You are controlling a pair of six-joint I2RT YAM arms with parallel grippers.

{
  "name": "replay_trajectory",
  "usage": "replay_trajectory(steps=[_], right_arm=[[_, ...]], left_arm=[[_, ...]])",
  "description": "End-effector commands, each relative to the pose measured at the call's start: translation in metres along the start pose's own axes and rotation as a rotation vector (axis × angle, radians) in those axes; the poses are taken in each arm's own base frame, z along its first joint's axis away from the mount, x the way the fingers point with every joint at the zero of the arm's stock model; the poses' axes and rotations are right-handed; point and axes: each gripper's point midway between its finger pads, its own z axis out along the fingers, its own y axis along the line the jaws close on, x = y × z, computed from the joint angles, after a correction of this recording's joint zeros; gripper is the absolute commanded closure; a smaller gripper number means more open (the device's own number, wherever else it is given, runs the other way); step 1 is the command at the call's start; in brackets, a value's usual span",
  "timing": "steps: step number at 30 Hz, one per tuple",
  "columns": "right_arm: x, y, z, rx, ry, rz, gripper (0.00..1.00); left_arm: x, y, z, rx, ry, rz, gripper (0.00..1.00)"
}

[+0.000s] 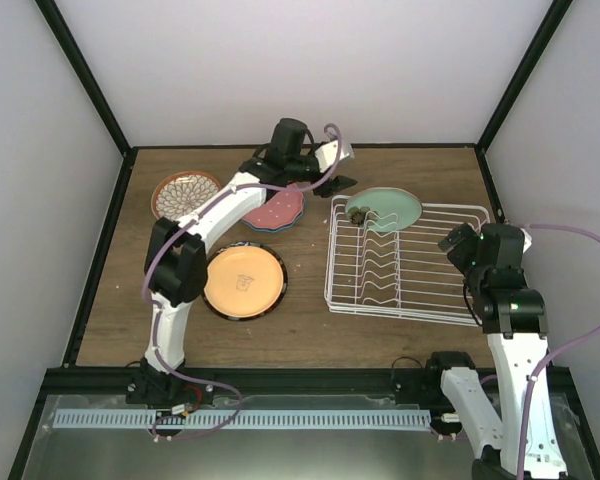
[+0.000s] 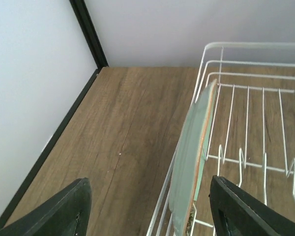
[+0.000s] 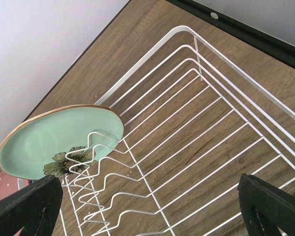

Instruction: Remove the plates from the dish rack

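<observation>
Overhead: green plate (image 1: 385, 208) stands at rack's (image 1: 410, 290) far-left end, left gripper (image 1: 340, 183) just beside it. Left wrist: plate sits edge-on beyond spread jaws, nearer right finger, no contact visible. Right wrist: right gripper (image 3: 147, 216) jaws wide apart, empty; plate ahead-left in rack.

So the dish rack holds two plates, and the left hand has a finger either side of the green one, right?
No: the dish rack holds only one plate, the green plate, as the top external view shows. The left hand does not yet have a finger either side of it.
</observation>
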Motion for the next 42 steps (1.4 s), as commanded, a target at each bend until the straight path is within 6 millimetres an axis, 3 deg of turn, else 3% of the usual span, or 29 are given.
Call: replay_trajectory(steps=[1,10,18,21,23,26,29,42], right_arm=[[-0.007,-0.001,-0.004,0.010,-0.026,0.002,0.00],[-0.005,0.003,0.003,0.004,-0.011,-0.022,0.00],[-0.007,0.002,0.003,0.010,-0.017,-0.045,0.00],[-0.006,0.001,0.002,0.012,-0.014,-0.048,0.00],[-0.006,0.000,0.001,0.014,-0.016,-0.052,0.00],[-0.006,-0.004,-0.002,0.027,-0.025,-0.056,0.00],[-0.005,-0.007,-0.002,0.033,-0.024,-0.055,0.00],[-0.002,-0.005,0.005,0.034,-0.011,-0.052,0.00]], left_arm=[[-0.014,-0.023,0.008,0.020,-0.020,0.229,0.33],[-0.010,-0.041,0.046,0.063,-0.044,0.291,0.33],[0.016,-0.053,0.083,0.069,0.003,0.321,0.34],[0.023,-0.048,0.094,0.049,0.006,0.300,0.45],[0.022,-0.047,0.097,0.038,-0.001,0.289,0.64],[0.019,-0.045,0.098,0.008,-0.010,0.285,0.86],[0.010,-0.039,0.095,-0.037,-0.034,0.288,0.96],[-0.059,-0.025,0.054,-0.203,-0.148,0.419,0.96]])
